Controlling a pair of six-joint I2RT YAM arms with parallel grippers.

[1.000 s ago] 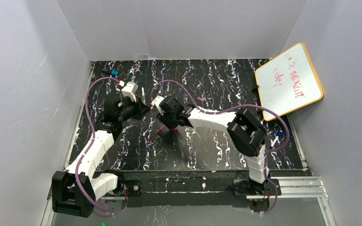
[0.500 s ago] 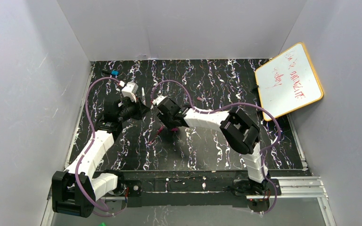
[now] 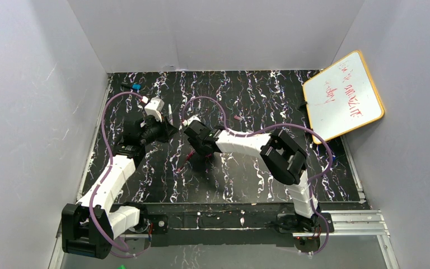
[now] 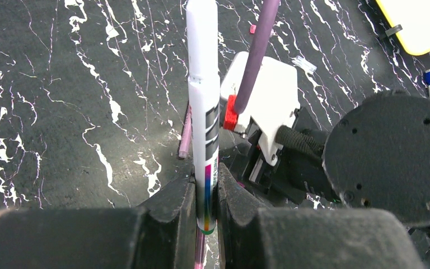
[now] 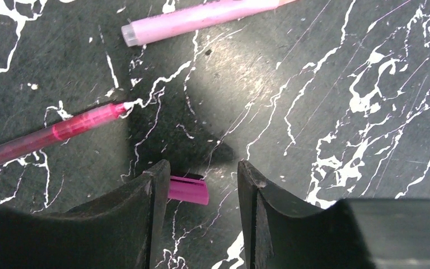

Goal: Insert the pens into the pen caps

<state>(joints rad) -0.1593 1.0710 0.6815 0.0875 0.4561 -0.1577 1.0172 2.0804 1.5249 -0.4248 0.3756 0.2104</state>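
Observation:
My left gripper [image 4: 205, 188] is shut on a whitish pen [image 4: 204, 106] with a green end, holding it slanted above the mat; it shows in the top view [image 3: 169, 112] too. My right gripper [image 5: 201, 174] is open, low over the mat, with a short magenta pen cap [image 5: 188, 190] lying between its jaws, against the left finger. A pale pink pen [image 5: 201, 17] and a translucent red pen [image 5: 50, 134] lie just beyond the jaws. In the top view the right gripper [image 3: 199, 147] sits right of the left gripper [image 3: 167, 129], over the pens [image 3: 186, 161].
A yellow-framed whiteboard [image 3: 342, 95] leans at the back right. A small blue-and-black item [image 3: 136, 87] lies at the far left corner. A blue-tipped marker [image 3: 326, 167] lies near the right edge. A small pink piece [image 3: 238, 118] lies mid-mat.
My right arm has shifted a little left and lower, bringing its open jaws around the magenta cap. My left arm has held still with the whitish pen.

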